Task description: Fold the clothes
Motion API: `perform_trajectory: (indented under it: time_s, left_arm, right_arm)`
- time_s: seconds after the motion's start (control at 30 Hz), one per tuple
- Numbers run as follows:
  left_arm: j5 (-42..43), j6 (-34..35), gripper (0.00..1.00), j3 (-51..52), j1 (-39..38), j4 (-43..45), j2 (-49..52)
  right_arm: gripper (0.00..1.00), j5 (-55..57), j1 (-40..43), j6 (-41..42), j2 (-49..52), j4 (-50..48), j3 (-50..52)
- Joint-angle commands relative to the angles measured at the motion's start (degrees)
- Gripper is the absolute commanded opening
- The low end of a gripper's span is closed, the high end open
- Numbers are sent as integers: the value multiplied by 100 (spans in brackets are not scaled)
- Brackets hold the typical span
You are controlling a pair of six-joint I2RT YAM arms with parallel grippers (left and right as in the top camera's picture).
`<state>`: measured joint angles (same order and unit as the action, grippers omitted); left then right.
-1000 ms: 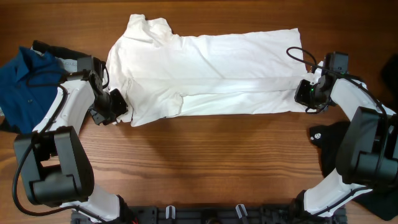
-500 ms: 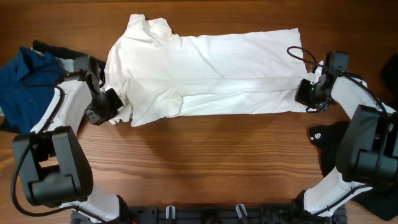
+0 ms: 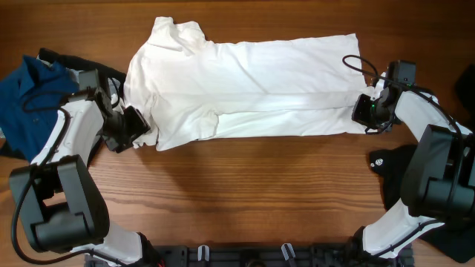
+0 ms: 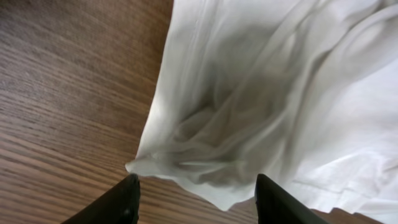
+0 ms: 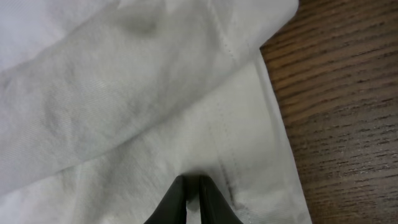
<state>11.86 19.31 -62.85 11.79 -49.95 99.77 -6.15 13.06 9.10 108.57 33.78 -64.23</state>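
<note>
A blue shirt [image 3: 26, 89] lies at the left edge of the bench [image 3: 245, 193]. Next to it the left fingers [image 4: 124, 202] stand apart, just above a sleeve corner of the white T-shirt [image 3: 245, 85] — spread flat toward the far edge. The right fingers [image 5: 193, 199] are together — clamped on its hem.

The white T-shirt [image 3: 245, 89] lies spread flat across the far half of the wooden table, its length running left to right. Its long near edge is folded over onto the body, making a doubled band along that side. The shoulder end points left, with one sleeve [image 3: 174, 30] bunched at the far corner; the straight hem [image 3: 353, 81] is at the right. Its near-left corner [image 4: 186, 162] is rumpled. A crumpled blue shirt [image 3: 26, 89] lies at the left edge, a black garment [image 3: 397, 174] at the right.
</note>
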Motion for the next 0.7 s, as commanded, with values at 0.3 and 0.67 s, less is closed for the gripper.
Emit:
perform_trajectory:
  time_s: [0.3,0.67]
  left_arm:
    - [-42,216,4,216,466,566,61]
    - [26,35,38,184,1285,542,-610]
  right_arm:
    - [9,164,-35,7,474,35,210]
    - [10,181,-35,2,476,37,210]
